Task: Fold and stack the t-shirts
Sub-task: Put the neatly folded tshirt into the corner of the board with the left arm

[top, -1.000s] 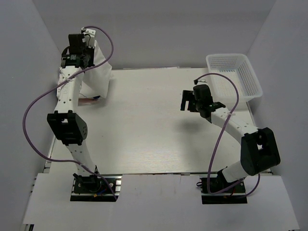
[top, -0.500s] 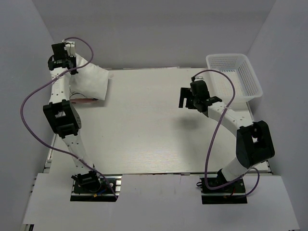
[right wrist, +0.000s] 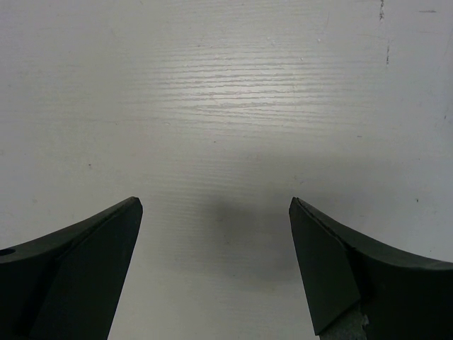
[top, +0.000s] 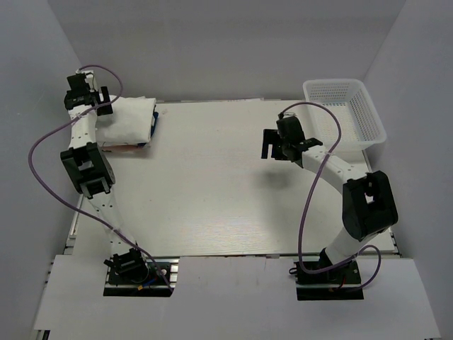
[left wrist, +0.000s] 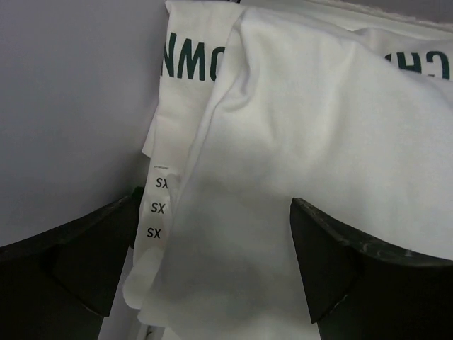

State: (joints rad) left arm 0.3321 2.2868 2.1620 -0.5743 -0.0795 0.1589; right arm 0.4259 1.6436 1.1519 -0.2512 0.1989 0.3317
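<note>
Folded white t-shirts [top: 129,119] lie stacked at the table's far left corner. In the left wrist view the top tee [left wrist: 318,127] covers a lower tee [left wrist: 191,64] with dark green letters and a strip of XS size stickers [left wrist: 157,205]. My left gripper [top: 98,106] hovers at the stack's left end, open, its fingers either side of the top tee's edge [left wrist: 216,241] without pinching it. My right gripper [top: 272,150] hangs open over bare table right of the middle, nothing between its fingers [right wrist: 216,212].
A white mesh basket [top: 368,113] stands at the far right corner. A bit of coloured print [top: 134,145] peeks out under the stack's near edge. Grey walls close in on the left, back and right; the left gripper is close to the left wall.
The left gripper carried the hanging tee down and left onto the stack, then opened and let it go. The right gripper shifted slightly towards the back.
</note>
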